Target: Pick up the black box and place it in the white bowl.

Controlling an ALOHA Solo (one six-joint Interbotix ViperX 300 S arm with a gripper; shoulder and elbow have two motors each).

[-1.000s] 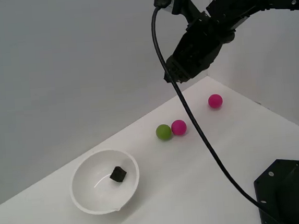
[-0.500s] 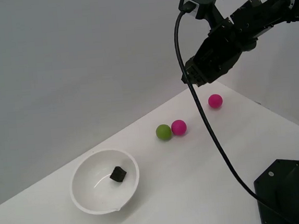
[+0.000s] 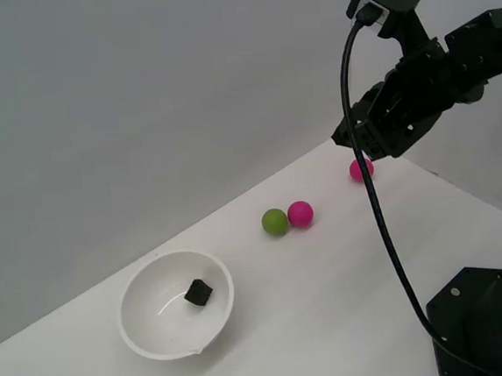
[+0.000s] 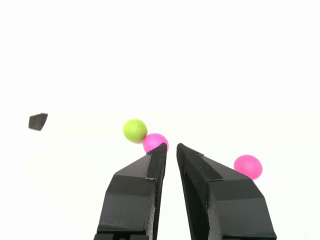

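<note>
The black box (image 3: 198, 291) lies inside the white bowl (image 3: 159, 339), on its floor toward the far wall, at the exterior view's lower left. My gripper (image 3: 345, 138) hangs high in the air far over at the exterior view's right, well away from the bowl. In the wrist view the gripper (image 4: 171, 146) has its fingers (image 4: 150, 170) drawn nearly together with nothing between them. The black box (image 4: 38, 121) shows there as a small dark shape far off; the bowl around it is washed out to white.
A green ball (image 3: 274, 222) and a magenta ball (image 3: 300, 213) touch each other mid-table. Another magenta ball (image 3: 360, 170) sits just below the gripper, near the back wall. The black robot base (image 3: 492, 325) fills the lower right corner, with a cable (image 3: 386, 229) hanging to it.
The arm has swung toward the exterior view's right and slightly down, away from the bowl. The black box has stayed still in the bowl.
</note>
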